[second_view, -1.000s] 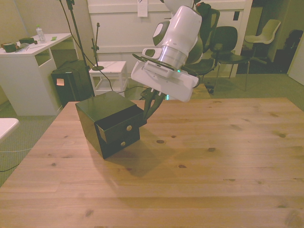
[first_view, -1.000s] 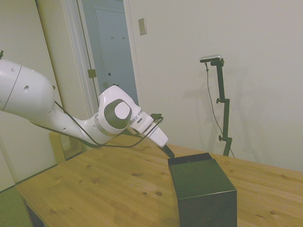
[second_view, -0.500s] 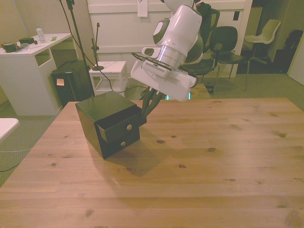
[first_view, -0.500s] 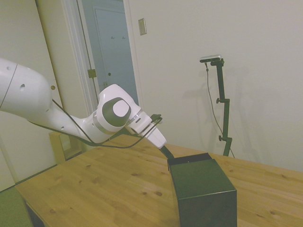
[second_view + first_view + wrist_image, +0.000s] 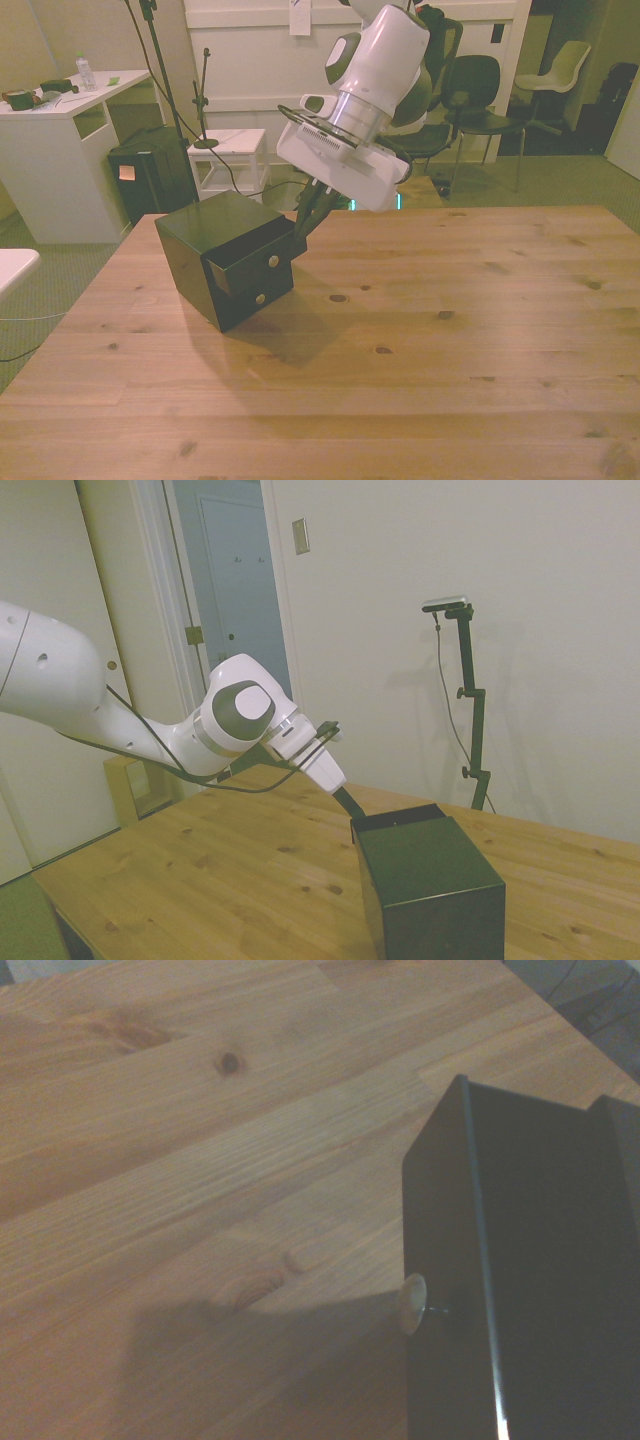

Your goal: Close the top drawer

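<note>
The small black cabinet stands on the wooden table toward the front view's left. Its top drawer sticks out only a little, and a pale round knob shows on its front. My gripper slants down from the white arm, its dark fingers close together, pressing against the drawer front's upper corner on the front view's right. From the side, the gripper touches the drawer's front edge. In the wrist view, the drawer front and its knob are seen close up.
A lower drawer with its own knob sits shut beneath the top one. The wooden table extends wide toward the front view's right and toward the camera. Chairs, a white desk and a dark bin stand beyond the table's far edge.
My gripper has moved toward the front view's left against the drawer front. The top drawer has slid further into the cabinet, and the cabinet has shifted slightly the same way.
</note>
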{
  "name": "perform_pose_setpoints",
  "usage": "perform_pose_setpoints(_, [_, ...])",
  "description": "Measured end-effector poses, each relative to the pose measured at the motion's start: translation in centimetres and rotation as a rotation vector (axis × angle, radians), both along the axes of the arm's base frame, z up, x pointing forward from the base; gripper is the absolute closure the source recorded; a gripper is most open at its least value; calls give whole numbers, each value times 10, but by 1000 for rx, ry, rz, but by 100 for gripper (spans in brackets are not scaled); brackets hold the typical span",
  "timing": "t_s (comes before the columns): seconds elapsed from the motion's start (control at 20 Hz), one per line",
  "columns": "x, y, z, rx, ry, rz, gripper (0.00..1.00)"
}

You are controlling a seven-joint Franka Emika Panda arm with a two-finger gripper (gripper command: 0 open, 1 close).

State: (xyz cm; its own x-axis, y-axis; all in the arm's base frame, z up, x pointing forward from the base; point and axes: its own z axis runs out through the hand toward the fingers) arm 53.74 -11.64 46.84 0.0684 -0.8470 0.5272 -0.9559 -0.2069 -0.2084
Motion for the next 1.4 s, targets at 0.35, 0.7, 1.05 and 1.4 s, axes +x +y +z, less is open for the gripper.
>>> perform_pose_setpoints(0.35, [6, -10, -2, 9, -61, 34, 100])
perform_pose_setpoints(0.7, [10, -20, -3, 5, -107, 86, 100])
perform_pose_setpoints(1.05, [-2, -23, 7, -10, -57, 32, 100])
perform_pose_setpoints(1.4, [-8, -23, 6, -12, -20, -24, 100])
